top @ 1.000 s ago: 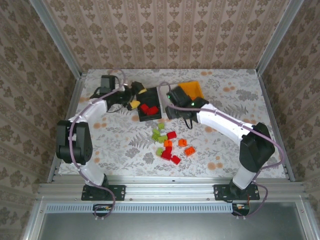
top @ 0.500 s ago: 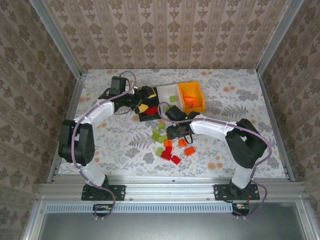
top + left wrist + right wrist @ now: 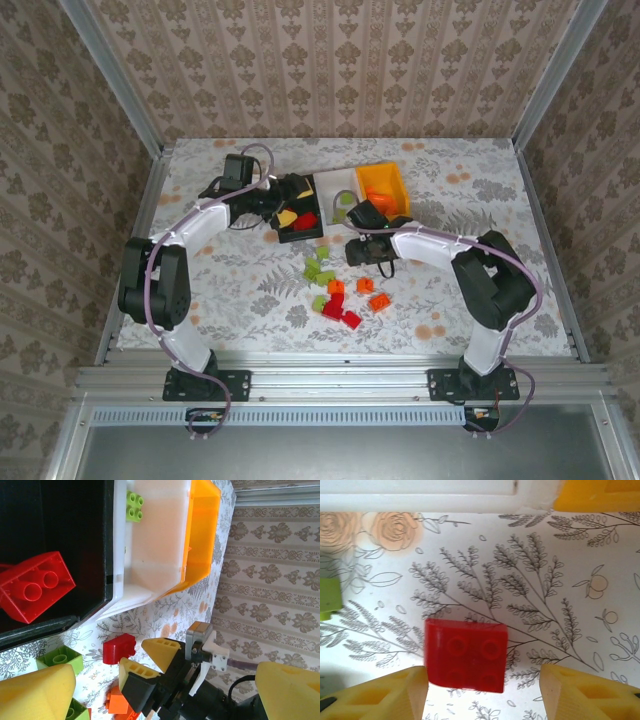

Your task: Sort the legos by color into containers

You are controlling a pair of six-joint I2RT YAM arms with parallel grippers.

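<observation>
My right hand is open, fingers either side of a red lego lying flat on the bench. My left hand is open over the black bin. Loose legos lie at 6 o'clock of the bins.

Mixed legos loose before joined bins

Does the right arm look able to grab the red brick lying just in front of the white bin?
Probably yes. The right gripper hangs over the red brick, jaws open wider than it, a finger on each side. Nothing else lies between them; the green brick sits off to the side.
</observation>
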